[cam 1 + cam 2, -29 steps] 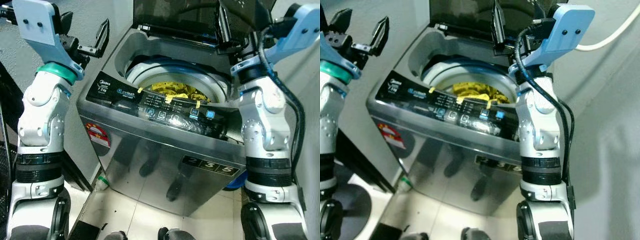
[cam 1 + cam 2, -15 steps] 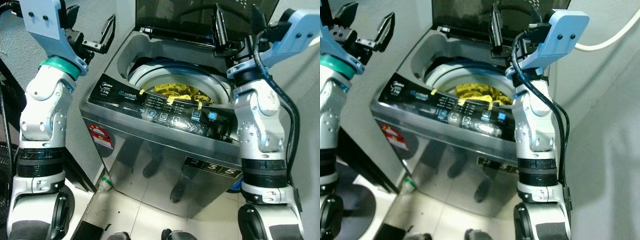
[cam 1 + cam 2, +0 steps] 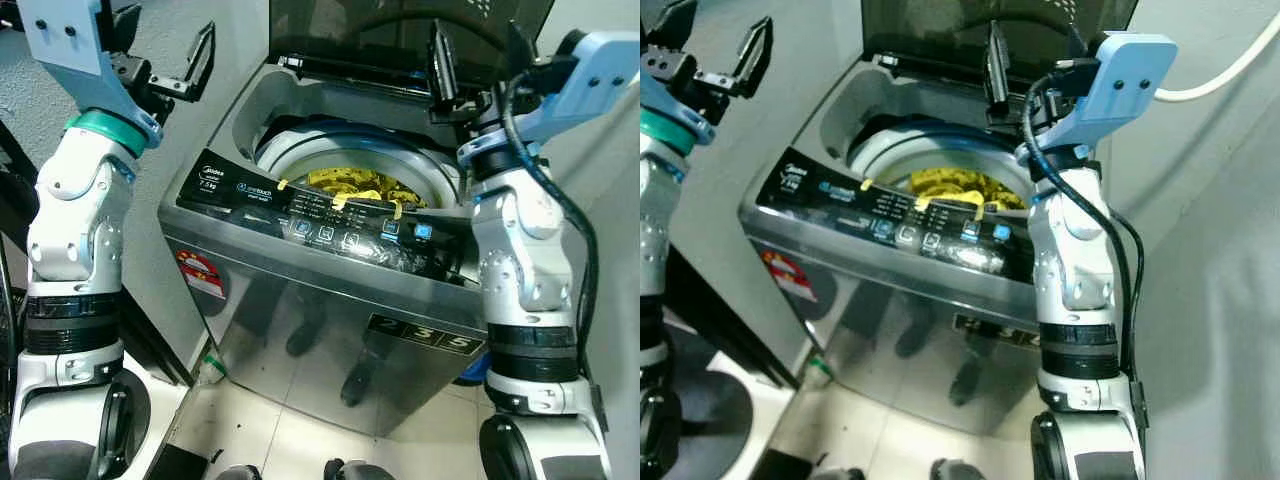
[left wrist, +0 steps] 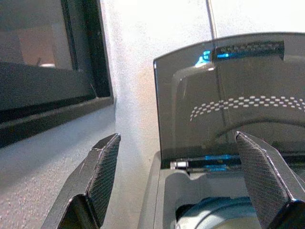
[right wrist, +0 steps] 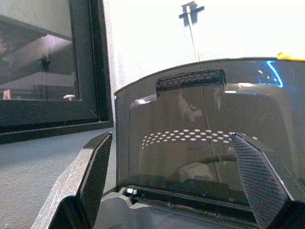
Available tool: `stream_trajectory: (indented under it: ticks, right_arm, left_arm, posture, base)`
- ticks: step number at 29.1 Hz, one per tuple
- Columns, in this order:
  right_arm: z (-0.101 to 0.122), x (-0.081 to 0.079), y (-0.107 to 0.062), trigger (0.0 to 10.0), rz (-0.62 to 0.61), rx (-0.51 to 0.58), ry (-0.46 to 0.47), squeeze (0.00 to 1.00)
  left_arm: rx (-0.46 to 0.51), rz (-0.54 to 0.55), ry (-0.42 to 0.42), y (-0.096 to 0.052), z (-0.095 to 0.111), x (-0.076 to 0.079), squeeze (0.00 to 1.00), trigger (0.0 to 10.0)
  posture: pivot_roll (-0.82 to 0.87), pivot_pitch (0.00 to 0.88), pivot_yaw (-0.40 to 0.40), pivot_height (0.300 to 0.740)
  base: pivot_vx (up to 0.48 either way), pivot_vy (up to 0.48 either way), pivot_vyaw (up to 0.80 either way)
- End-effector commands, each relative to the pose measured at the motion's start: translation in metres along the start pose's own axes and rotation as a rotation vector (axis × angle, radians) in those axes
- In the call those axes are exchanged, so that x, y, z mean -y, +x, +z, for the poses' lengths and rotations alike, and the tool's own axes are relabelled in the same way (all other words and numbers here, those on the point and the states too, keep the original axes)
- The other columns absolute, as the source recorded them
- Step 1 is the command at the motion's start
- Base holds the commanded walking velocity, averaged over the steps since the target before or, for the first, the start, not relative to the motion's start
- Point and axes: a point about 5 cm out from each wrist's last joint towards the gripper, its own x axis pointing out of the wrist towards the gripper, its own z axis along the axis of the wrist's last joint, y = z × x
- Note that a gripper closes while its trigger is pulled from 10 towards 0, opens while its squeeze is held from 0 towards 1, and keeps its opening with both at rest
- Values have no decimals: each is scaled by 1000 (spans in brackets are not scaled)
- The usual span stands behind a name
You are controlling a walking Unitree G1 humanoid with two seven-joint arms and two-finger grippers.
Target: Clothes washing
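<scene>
Silver-grey top-load washing machine (image 3: 330,320) stands on pale tiled floor (image 3: 300,440), front panel shiny, with a red sticker (image 3: 200,272) near its front left corner and a dark strip marked 2 3 5 (image 3: 420,335) toward the front right. Black control panel (image 3: 320,220) runs along the front edge of the top, small lit blue buttons on it, bits of yellow tape on its back edge. Behind the panel, round drum opening (image 3: 355,165) with a light blue-white rim; yellow clothes (image 3: 350,185) lie inside the drum, low, toward the front of the opening. Dark tinted lid (image 3: 400,30) stands raised at the back edge of the machine, hinged upright against the wall.

Left hand (image 3: 165,70) is raised beside the machine's back left corner, outside the tub, fingers spread wide, holding nothing; in the left wrist view both black fingers (image 4: 102,179) frame the lid (image 4: 228,95) and a dark window frame (image 4: 90,57) on the wall. Right hand (image 3: 475,65) is up at the back right corner, just in front of the lid, fingers wide apart, empty; the right wrist view looks straight at the lid (image 5: 209,129). White cable (image 3: 1230,65) runs across the wall at right.
</scene>
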Motion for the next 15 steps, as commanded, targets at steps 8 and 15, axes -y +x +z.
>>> stream_trajectory:
  ticks: [8, 15]
  right_arm:
    - [-17, -11, -5, 10000, 14, -60, 33, 0]
    - [-18, -13, -4, 10000, 26, -67, 33, 0]
  left_arm:
    - [-39, 9, -7, -9, -11, 4, 0, 10000]
    - [-39, 19, -8, -11, -12, 3, 0, 10000]
  posture:
    - [55, 21, 24, 740]
    - [56, 19, 21, 740]
  base:
    - [0, 0, 0]
    - [0, 0, 0]
